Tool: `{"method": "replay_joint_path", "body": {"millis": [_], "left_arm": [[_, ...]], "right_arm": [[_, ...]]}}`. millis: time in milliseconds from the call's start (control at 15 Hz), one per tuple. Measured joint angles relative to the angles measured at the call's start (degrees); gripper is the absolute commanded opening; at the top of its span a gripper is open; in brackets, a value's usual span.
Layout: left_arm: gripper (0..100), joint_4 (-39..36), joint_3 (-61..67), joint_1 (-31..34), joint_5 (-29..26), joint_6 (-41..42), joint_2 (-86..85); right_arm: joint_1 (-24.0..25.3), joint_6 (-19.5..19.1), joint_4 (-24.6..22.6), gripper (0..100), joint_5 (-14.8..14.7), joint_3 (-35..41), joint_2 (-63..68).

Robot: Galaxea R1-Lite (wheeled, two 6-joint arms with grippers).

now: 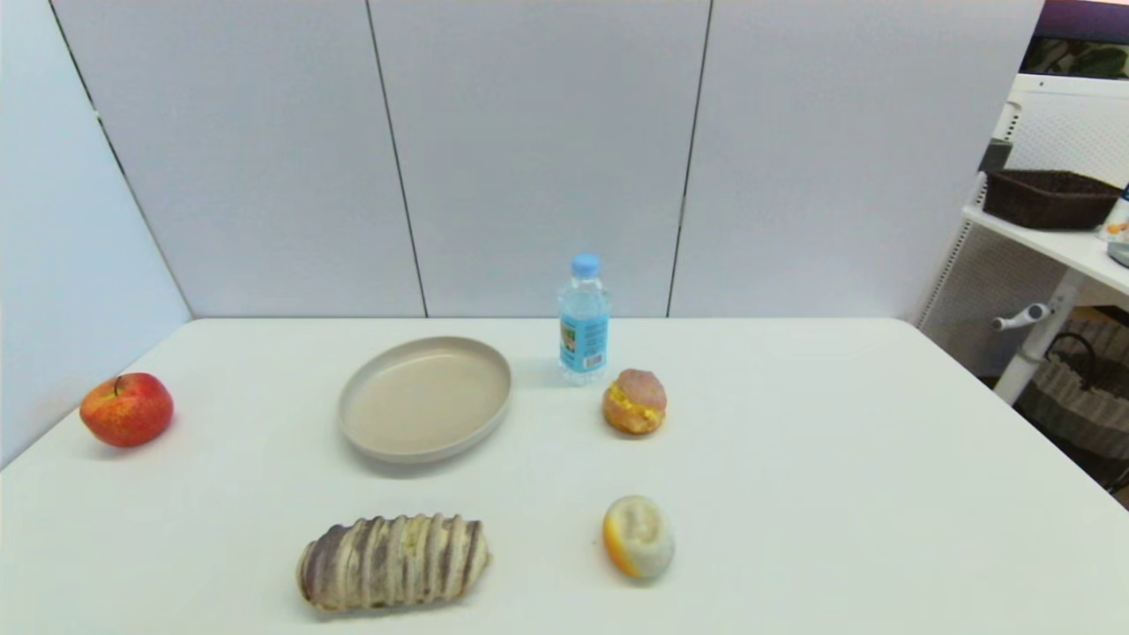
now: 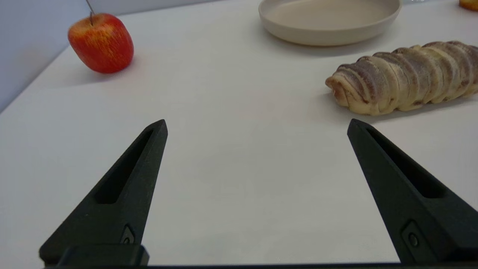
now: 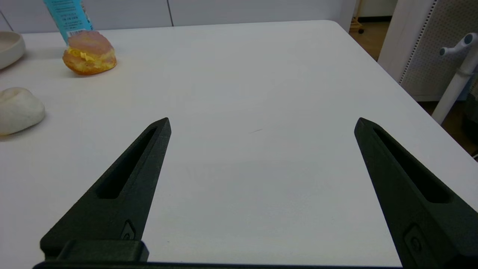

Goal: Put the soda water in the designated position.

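The soda water (image 1: 584, 322) stands upright near the table's far edge, just right of the beige plate (image 1: 426, 398); its blue label (image 3: 69, 15) shows in the right wrist view behind a pastry. Neither arm appears in the head view. My left gripper (image 2: 257, 125) is open over bare tabletop near the front left, far from the bottle. My right gripper (image 3: 263, 123) is open over bare tabletop near the front right, also far from the bottle. The white tabletop (image 1: 838, 459) carries no mark for a position.
A red apple (image 1: 127, 408) sits at the far left. A striped bread loaf (image 1: 392, 561) lies near the front. A cream puff (image 1: 634, 401) sits right in front of the bottle, and a pale round bun (image 1: 638, 536) lies nearer. A shelf with a basket (image 1: 1048, 197) stands off the table's right.
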Motion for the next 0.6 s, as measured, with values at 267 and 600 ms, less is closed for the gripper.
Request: {"method": "replay_joint_path", "body": {"millis": [267, 600], "left_arm": [[100, -0.1, 0.1, 0.1, -0.2, 2.9, -3.5], [100, -0.4, 0.1, 0.2, -1.1, 6.2, -4.2]], "right_arm": [[0.0, 0.0, 0.0, 100, 0.0, 0.0, 0.0], [0.0, 0.0, 0.0, 100, 0.0, 0.0, 0.0]]}}
